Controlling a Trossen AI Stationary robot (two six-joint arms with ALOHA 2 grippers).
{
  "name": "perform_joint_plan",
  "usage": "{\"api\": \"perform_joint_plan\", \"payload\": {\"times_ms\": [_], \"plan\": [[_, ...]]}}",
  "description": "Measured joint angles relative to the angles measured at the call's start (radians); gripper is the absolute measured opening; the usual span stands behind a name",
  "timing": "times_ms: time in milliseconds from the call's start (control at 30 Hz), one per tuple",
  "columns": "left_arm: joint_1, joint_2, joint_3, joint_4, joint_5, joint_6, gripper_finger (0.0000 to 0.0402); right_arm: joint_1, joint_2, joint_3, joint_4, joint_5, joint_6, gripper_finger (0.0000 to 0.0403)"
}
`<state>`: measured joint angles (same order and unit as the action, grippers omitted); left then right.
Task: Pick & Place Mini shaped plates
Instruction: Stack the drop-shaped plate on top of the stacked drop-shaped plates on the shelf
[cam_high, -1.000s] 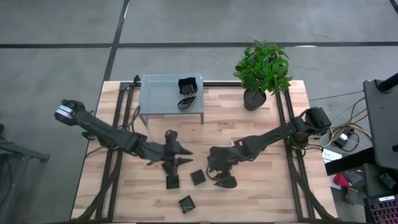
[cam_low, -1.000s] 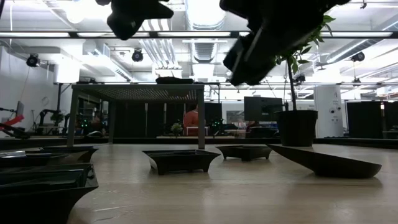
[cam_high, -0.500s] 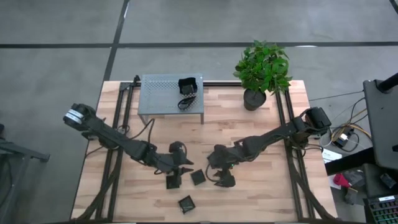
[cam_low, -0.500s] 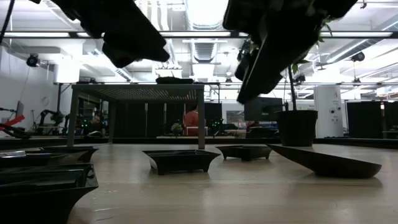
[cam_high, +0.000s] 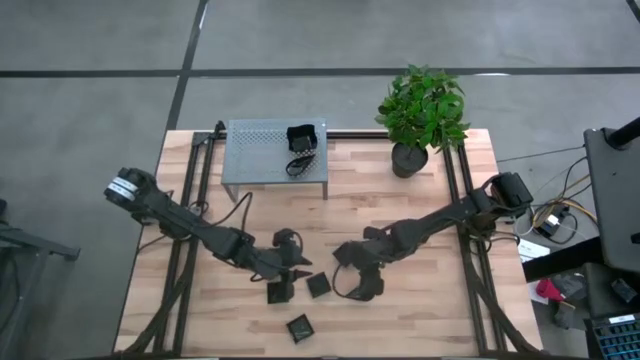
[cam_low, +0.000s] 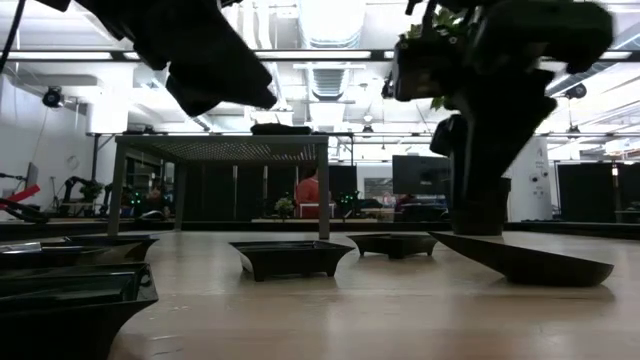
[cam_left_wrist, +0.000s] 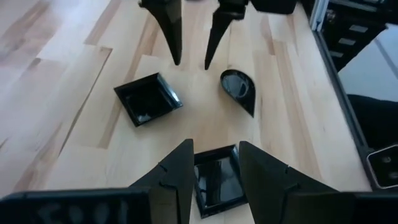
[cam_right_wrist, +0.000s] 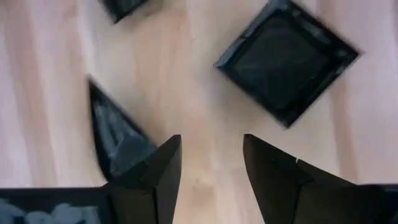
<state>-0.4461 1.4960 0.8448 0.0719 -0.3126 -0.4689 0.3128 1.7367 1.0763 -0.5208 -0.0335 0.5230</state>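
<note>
Mini shaped plates (cam_high: 318, 284) lay loose on the near half of the worktop (cam_high: 420, 310). I counted four from above, and none had been lifted yet.

Nearest the edge sat a lone square plate (cam_high: 299, 326), well apart from both of my grippers and unmoved over the last second.

A little farther in, my left gripper (cam_left_wrist: 214, 146) had come forward and down during that second. Its fingers stood spread, and a second square plate (cam_left_wrist: 216, 177) lay framed between them. They did not touch it yet. I judged that side to be lined up, with a long drop and a squeeze left to do.

Just beyond lay a third square plate (cam_left_wrist: 148, 98), between my two arms and reached for by neither.

Beside it, my right gripper (cam_right_wrist: 211, 138) had shifted nearer and dipped, also with its fingers spread and pinching nothing. The teardrop plate (cam_right_wrist: 115, 140) lay just beside one finger, not in the gap. I judged that side would need a small sideways correction before closing, since the plate's thin pointed end could skid away from a finger landing on it.

At the far side, the mesh rack (cam_high: 262, 152) and the plant pot (cam_high: 408, 160) stood as they had.
</note>
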Motion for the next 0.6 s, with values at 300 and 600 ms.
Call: {"api": "perform_joint_plan", "payload": {"times_ms": [300,600], "plan": [[0.000,-0.001,0.001,0.032,0.000,0.012,0.0120,0.055,0.000,-0.001,-0.002,-0.088,0.096,0.0166],[0.000,-0.001,0.001,0.032,0.000,0.044,0.0120,0.146,0.000,-0.006,-0.029,-0.067,0.296,0.0166]]}}
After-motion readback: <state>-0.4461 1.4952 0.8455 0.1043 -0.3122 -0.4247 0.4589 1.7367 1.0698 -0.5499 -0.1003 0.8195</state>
